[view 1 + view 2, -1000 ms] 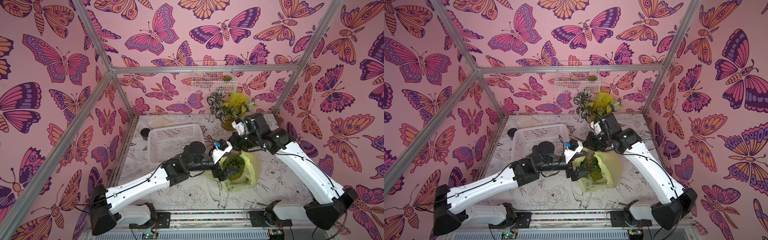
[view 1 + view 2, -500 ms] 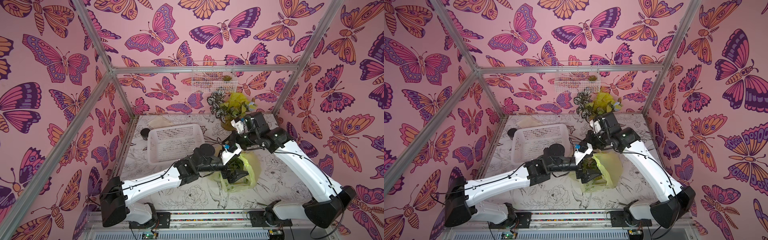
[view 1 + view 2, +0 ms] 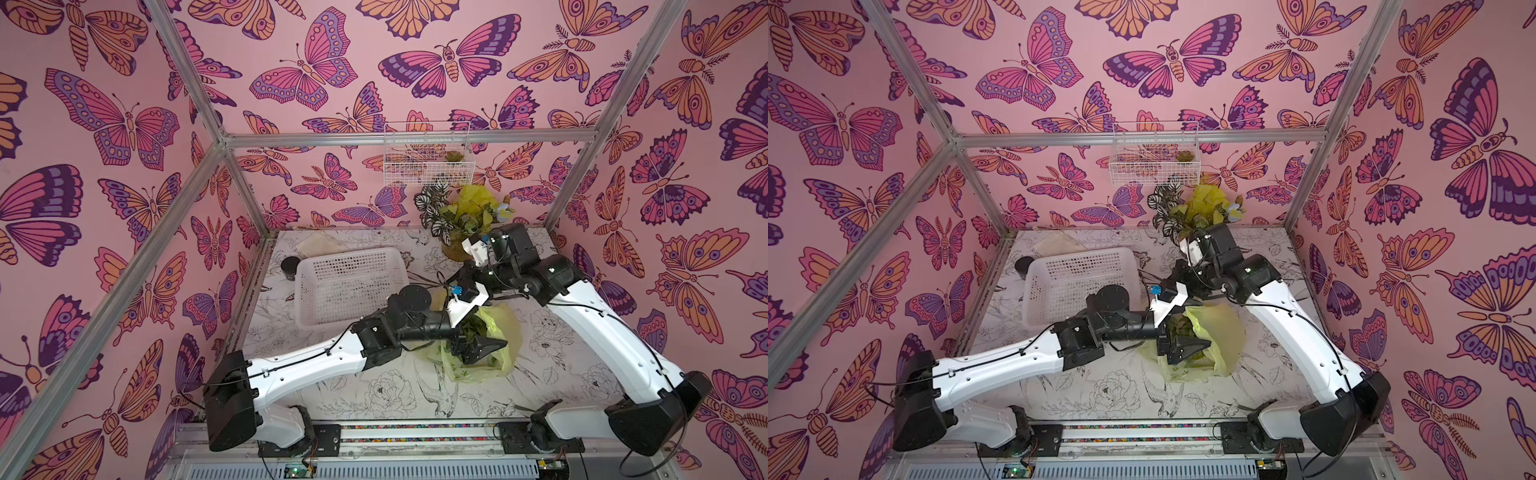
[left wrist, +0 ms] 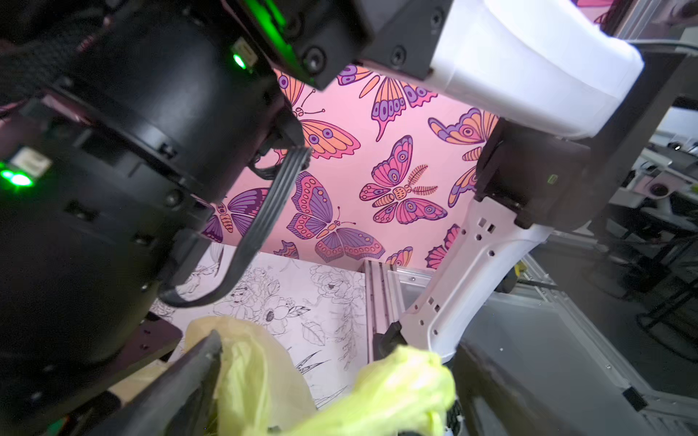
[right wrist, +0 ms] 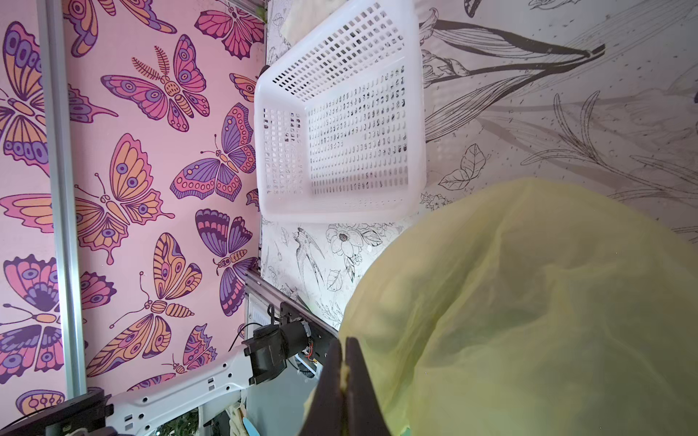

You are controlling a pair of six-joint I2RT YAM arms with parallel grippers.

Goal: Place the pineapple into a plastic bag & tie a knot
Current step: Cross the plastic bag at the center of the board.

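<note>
The yellow-green plastic bag [image 3: 500, 332] [image 3: 1219, 332] lies at the table's middle right. Green pineapple [image 3: 473, 328] leaves show in its mouth; the fruit's body is hidden. My left gripper [image 3: 492, 350] [image 3: 1196, 349] hovers open over the mouth. In the left wrist view its jaws stand wide around [image 4: 340, 347], with bunched bag plastic [image 4: 396, 389] lying between them. My right gripper [image 5: 344, 341] is shut on a thin bit of the bag's edge, and the bag [image 5: 528, 302] billows beside it. In both top views its fingertips are hidden under the left wrist. No knot shows.
A white perforated basket [image 3: 349, 286] [image 5: 340, 132] stands left of the bag. A potted plant in yellow wrap [image 3: 469, 216] sits at the back, with a wire basket [image 3: 428, 153] on the wall above it. A small black cup [image 3: 289, 266] is at the back left.
My left arm has stretched to the right, carrying its open gripper over the bag's mouth. The right arm has hardly moved and has kept its grip.
</note>
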